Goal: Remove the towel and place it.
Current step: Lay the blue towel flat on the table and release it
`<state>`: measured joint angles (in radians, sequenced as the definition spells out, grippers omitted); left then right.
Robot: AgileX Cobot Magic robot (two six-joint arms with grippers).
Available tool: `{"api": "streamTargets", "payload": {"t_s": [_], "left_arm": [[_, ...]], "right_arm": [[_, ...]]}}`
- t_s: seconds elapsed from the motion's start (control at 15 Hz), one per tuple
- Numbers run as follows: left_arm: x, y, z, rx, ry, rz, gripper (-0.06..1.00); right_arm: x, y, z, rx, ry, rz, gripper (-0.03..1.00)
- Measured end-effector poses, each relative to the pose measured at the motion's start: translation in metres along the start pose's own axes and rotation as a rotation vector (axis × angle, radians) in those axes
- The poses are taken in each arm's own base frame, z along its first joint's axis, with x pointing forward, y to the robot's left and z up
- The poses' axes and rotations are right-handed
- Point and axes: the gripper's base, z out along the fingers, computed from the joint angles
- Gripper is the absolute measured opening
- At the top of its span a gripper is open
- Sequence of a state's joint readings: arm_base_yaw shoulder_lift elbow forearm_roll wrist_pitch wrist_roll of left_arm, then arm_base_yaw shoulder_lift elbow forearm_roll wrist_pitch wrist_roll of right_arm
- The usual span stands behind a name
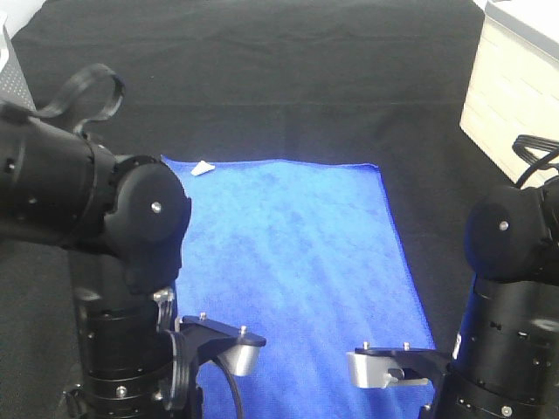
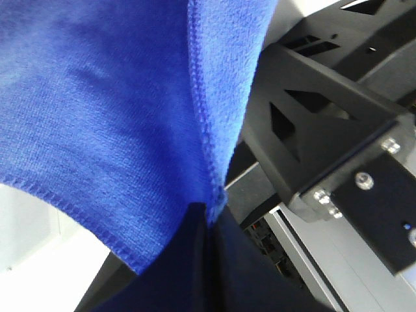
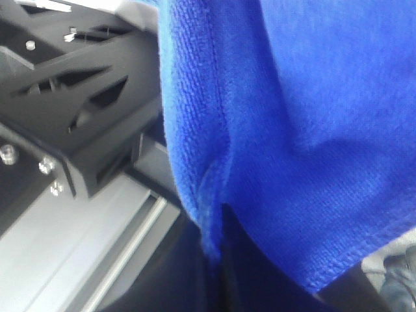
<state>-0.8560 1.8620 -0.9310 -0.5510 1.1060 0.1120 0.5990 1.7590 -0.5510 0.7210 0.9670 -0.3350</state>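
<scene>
The bright blue towel [image 1: 288, 253] lies spread on the black table cloth [image 1: 262, 78], with its small white tag [image 1: 203, 168] at the far left corner. Its near edge runs down between my two arms at the bottom of the exterior view. In the left wrist view my left gripper [image 2: 209, 224] is shut on a stitched corner of the towel [image 2: 110, 117], which hangs bunched from the dark fingers. In the right wrist view my right gripper [image 3: 218, 224] is shut on the other near corner of the towel [image 3: 312, 130]. The fingertips are hidden in the exterior view.
A white box [image 1: 515, 78] stands at the table's right edge. A grey object [image 1: 10, 74] sits at the far left edge. My left arm [image 1: 96, 209] and right arm [image 1: 515, 288] flank the towel's near end.
</scene>
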Motion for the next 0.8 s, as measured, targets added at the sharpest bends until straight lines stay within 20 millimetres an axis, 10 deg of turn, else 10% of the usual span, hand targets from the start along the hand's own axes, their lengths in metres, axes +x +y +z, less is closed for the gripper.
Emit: {"api": "streamTargets", "payload": {"t_s": [0.33,0.6,0.8], "left_arm": [[-0.0015,0.0015,0.0032,-0.002,0.012,-0.009,0.05],[-0.0049,0.0018,0.0032,-0.005,-0.025,-0.024,0.46],[-0.0051,0.0013,0.0034,0.002,-0.025,-0.037,0.69]], "right_arm": [[-0.001,-0.0004,0.0,0.004,-0.011,0.0,0.11],[-0.0014,-0.0004,0.0,0.004,-0.015,0.013,0.56],[-0.0014,-0.0004,0.0,0.004,-0.015,0.025,0.66]]}}
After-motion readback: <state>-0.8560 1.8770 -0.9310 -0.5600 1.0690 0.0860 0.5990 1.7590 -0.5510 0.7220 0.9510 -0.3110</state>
